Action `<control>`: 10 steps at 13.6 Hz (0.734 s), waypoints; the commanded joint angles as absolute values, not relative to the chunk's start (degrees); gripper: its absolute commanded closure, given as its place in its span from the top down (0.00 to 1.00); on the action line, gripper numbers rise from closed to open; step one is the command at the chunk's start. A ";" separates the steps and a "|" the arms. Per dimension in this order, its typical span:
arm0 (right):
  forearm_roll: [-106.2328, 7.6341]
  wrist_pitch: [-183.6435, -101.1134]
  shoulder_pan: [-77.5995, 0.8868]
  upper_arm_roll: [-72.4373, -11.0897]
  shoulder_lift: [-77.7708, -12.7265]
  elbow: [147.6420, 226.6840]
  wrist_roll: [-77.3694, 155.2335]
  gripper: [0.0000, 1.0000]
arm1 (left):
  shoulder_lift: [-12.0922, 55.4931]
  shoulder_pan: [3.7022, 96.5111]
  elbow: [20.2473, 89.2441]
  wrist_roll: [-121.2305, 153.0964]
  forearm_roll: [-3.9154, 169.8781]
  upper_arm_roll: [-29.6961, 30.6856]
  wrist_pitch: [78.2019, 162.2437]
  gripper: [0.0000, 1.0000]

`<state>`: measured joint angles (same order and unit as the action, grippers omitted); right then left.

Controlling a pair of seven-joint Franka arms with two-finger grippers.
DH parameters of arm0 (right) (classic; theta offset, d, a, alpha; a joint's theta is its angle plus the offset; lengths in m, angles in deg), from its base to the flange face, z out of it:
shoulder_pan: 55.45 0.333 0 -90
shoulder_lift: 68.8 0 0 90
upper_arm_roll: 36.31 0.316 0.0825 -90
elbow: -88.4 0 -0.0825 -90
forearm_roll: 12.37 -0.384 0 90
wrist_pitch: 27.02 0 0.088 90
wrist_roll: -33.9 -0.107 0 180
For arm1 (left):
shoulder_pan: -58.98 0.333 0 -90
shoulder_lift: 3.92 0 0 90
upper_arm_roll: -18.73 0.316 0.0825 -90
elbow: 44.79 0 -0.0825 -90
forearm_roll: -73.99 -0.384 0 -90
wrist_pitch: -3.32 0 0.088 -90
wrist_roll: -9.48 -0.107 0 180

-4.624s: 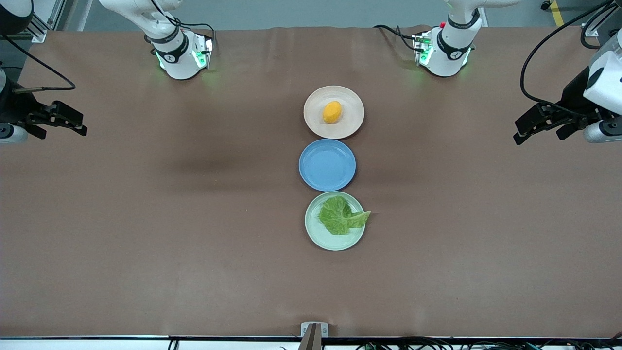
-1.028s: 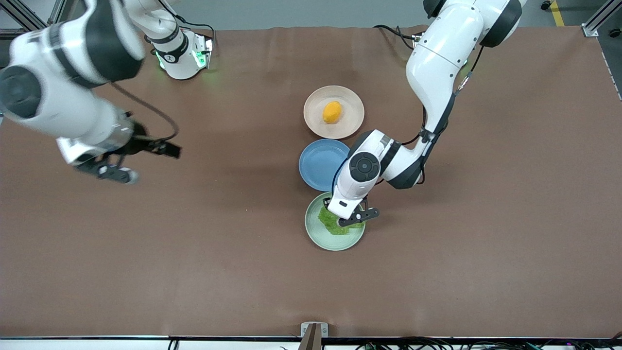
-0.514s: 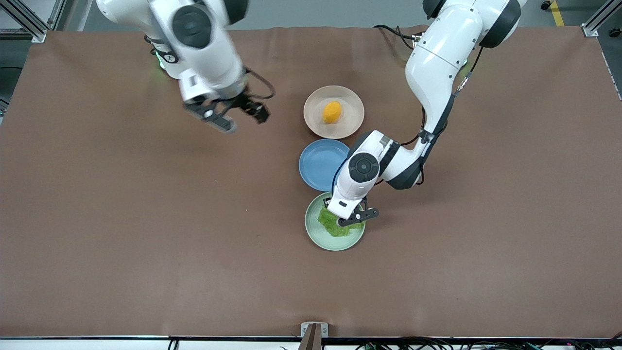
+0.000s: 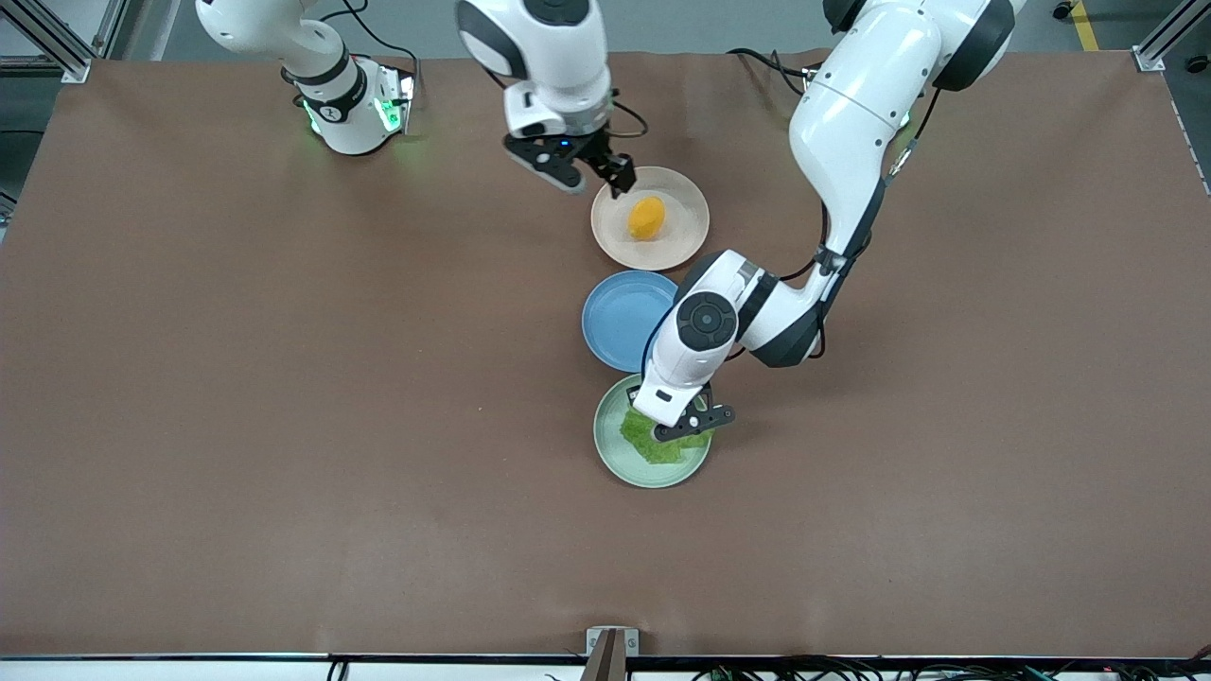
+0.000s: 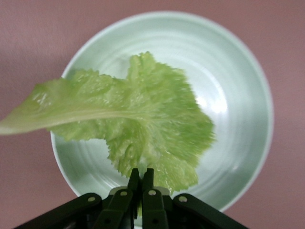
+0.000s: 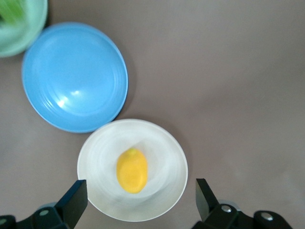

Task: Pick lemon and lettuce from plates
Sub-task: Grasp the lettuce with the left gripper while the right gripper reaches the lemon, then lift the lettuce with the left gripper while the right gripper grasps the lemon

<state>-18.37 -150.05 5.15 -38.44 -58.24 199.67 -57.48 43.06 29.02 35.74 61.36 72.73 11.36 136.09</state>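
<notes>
The lemon [image 6: 132,170] lies in the middle of the cream plate [image 6: 167,148], still well below the right tool's [image 6: 141,205] spread fingers [image 6: 71,202]. The blue plate [image 6: 71,76] sits just beside it on the brown tabletop [image 6: 228,71].

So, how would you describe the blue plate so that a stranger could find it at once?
Three round plates form a row in the middle of the brown table. The blue plate is the middle one, between the cream plate holding the lemon and the mint green plate with the lettuce. It alone is blue and carries nothing.
</notes>
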 commanded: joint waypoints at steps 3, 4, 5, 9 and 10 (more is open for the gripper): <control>-17.03 -162.52 11.77 -39.57 -46.50 199.15 -63.03 1.00 | 30.73 32.86 36.77 62.22 74.68 11.35 125.09 0.01; -16.15 -163.77 12.13 -39.57 -45.08 198.80 -64.44 1.00 | 27.66 34.88 37.82 62.04 75.39 11.35 121.75 0.01; -14.67 -163.95 12.31 -39.57 -43.42 197.93 -65.32 1.00 | 24.67 37.07 39.74 61.43 75.83 11.26 118.93 0.01; -10.79 -164.13 13.45 -39.57 -35.94 191.87 -71.47 1.00 | 13.59 44.73 55.89 61.43 76.63 11.26 120.30 0.01; -10.35 -164.22 13.54 -39.57 -34.62 190.98 -71.74 1.00 | 11.39 46.57 60.11 61.25 76.54 11.26 122.31 0.01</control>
<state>-12.13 -164.51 12.60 -38.71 -38.00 194.56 -69.20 17.67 44.11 49.24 61.65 75.38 11.58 118.30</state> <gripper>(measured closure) 0.000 0.952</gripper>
